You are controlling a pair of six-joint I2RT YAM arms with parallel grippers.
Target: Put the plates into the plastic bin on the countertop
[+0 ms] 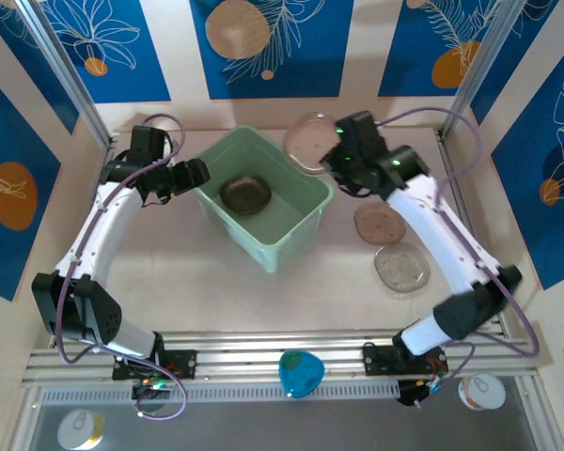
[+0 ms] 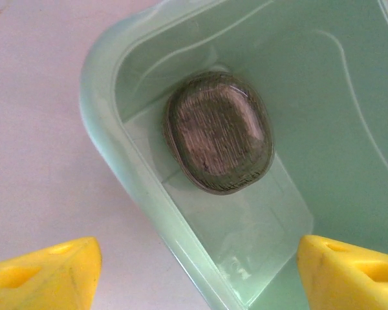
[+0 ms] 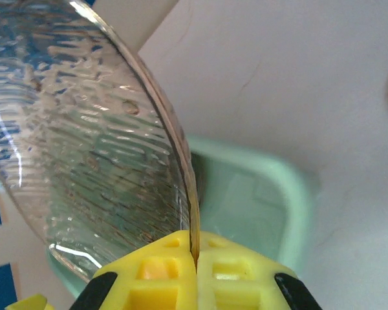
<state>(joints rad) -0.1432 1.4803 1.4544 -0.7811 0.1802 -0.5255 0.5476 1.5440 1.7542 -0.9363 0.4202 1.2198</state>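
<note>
Right gripper [image 3: 194, 248] is pressed shut on the rim of a clear plate [image 3: 84, 142]. That plate is held on edge, raised off the countertop [image 1: 216, 272] at the far right corner of the bin [image 1: 291, 235]. Left gripper [image 1: 204, 173] is spread wide and nothing is held in it. It is hung just beside the bin's left wall, and in its wrist view one finger is seen over the countertop and the other over the bin's inside.

The task is judged to be partway done. Something has already been put away: a dark pile [image 2: 218, 132] is seen lying flat on the bin's floor, toward the left end. It is taken to be plates nested together, though how many are in it cannot be told. Nothing else is seen in the bin, and the rest of its floor is bare.

Three plates are left to be placed, as far as can be seen. The raised plate has not yet been let go and is not yet over the bin's floor. A pinkish plate [image 1: 380, 224] and a greyish plate [image 1: 401, 268] are laid flat on the countertop to the right of the bin, just beside each other and near the right arm. Neither is touched by a gripper.

The bin is set at an angle near the middle of the countertop, between the two arms.
</note>
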